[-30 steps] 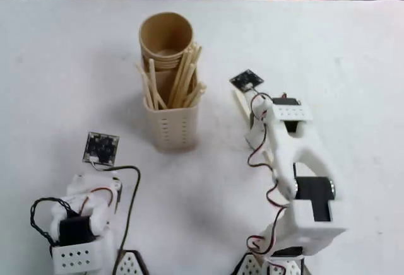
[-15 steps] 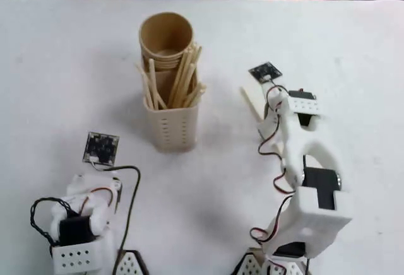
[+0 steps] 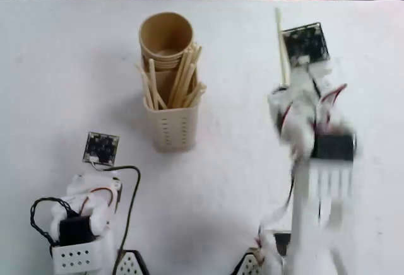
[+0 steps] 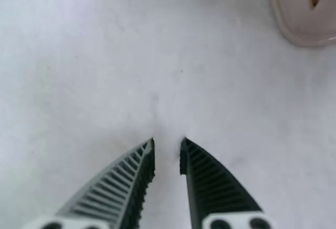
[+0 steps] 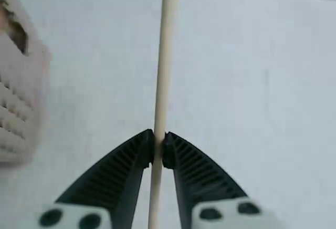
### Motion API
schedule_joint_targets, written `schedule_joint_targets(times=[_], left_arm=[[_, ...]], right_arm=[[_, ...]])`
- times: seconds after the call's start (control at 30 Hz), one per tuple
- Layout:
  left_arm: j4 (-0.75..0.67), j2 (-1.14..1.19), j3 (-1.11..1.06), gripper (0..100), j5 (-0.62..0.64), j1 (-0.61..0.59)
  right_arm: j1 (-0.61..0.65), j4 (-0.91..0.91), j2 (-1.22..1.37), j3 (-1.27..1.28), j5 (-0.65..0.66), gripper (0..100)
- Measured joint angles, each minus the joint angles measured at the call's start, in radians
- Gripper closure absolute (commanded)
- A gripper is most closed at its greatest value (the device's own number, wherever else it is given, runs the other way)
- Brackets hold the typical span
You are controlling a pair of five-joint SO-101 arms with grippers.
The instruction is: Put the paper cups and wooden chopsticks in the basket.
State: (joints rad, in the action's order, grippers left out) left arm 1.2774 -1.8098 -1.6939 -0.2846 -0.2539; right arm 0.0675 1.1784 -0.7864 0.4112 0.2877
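Since the right gripper (image 5: 158, 144) is clamped on the pale wooden chopstick (image 5: 167, 55) near one end, well right of the beige perforated plastic basket (image 3: 172, 127), the stick could swivel or slip, snagging on the stacked tan paper cups (image 3: 165, 35) and the sticks crowding it. The left gripper (image 4: 167, 150) hangs near the table, slightly parted and empty.

White table (image 3: 63, 48) w/ basket (image 3: 172, 127) upright, left of centre. Stacked paper cups (image 3: 165, 35) sit in its far part, a bunch of wooden chopsticks (image 3: 183, 82) leans in the near part. R arm (image 3: 315, 155) stretched out well right of basket; one chopstick (image 3: 280, 41) sticks out from its front end, pointing twd far edge. L arm (image 3: 79, 224) folded at near-left corner, cam board (image 3: 101, 147) face up
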Motion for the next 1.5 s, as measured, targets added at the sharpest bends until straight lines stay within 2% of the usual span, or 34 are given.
schedule_joint_targets(times=[0.1, 0.2, 0.3, 0.47, 0.67, 0.87, 1.07, 1.27, 1.5], left_arm=[[0.000, 0.000, 0.000, 90, 0.000, 0.000], [0.000, 0.000, 0.000, 90, 0.000, 0.000], [0.000, 0.000, 0.000, 90, 0.000, 0.000], [0.000, 0.000, 0.000, 90, 0.000, 0.000], [0.000, 0.000, 0.000, 90, 0.000, 0.000], [0.000, 0.000, 0.000, 90, 0.000, 0.000], [0.000, 0.000, 0.000, 90, 0.000, 0.000], [0.000, 0.000, 0.000, 90, 0.000, 0.000], [0.000, 0.000, 0.000, 90, 0.000, 0.000]], right_arm=[[0.160, -0.064, -0.178, 0.000, -0.075, 98.2], [0.298, -0.216, -0.259, 0.000, -0.138, 98.2], [0.414, -0.397, -0.259, 0.000, -0.184, 98.1], [0.531, -0.615, -0.164, 0.000, -0.192, 98.1], [0.540, -0.738, 0.052, 0.002, -0.198, 98.1], [0.543, -0.786, 0.158, 0.002, -0.198, 98.1], [0.545, -0.790, 0.173, 0.002, -0.201, 97.6], [0.545, -0.778, 0.173, 0.002, -0.201, 83.9], [0.545, -0.744, 0.173, 0.002, -0.201, 86.6]])
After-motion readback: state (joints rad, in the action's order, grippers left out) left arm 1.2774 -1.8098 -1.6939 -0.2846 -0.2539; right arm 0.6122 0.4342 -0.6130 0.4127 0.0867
